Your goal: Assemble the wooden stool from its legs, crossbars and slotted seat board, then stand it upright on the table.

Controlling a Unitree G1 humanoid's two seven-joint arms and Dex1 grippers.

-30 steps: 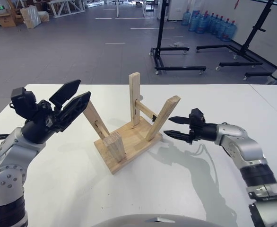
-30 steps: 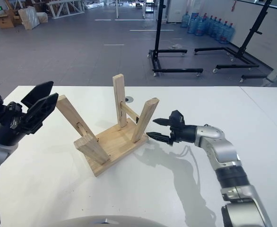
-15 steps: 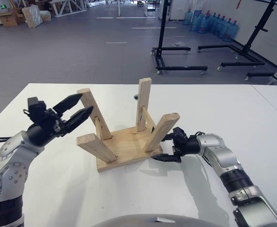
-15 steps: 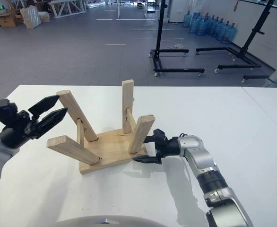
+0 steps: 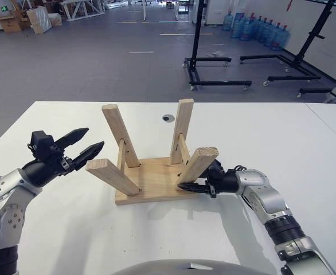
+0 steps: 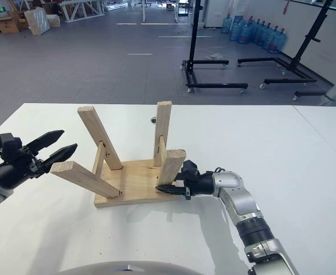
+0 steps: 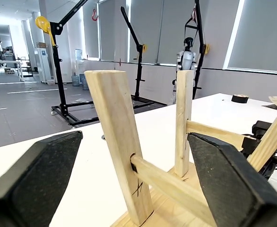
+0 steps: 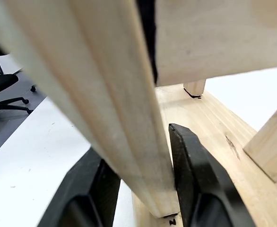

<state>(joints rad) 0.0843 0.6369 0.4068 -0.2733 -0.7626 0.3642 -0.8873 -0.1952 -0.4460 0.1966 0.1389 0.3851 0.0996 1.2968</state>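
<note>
The wooden stool (image 5: pixel 151 182) sits upside down mid-way across the white desk (image 5: pixel 271 132), its seat board (image 5: pixel 156 192) flat on the surface and its four legs slanting upward, joined by crossbars (image 7: pixel 169 182). The right tool (image 5: pixel 186 186) grips the base of the near right leg (image 5: pixel 198 163), one finger (image 8: pixel 195 170) on each side, seemingly pressed against the wood. The left tool (image 5: pixel 93 138) stands wide, just beside the raised end of the near left leg (image 5: pixel 112 175).
</note>
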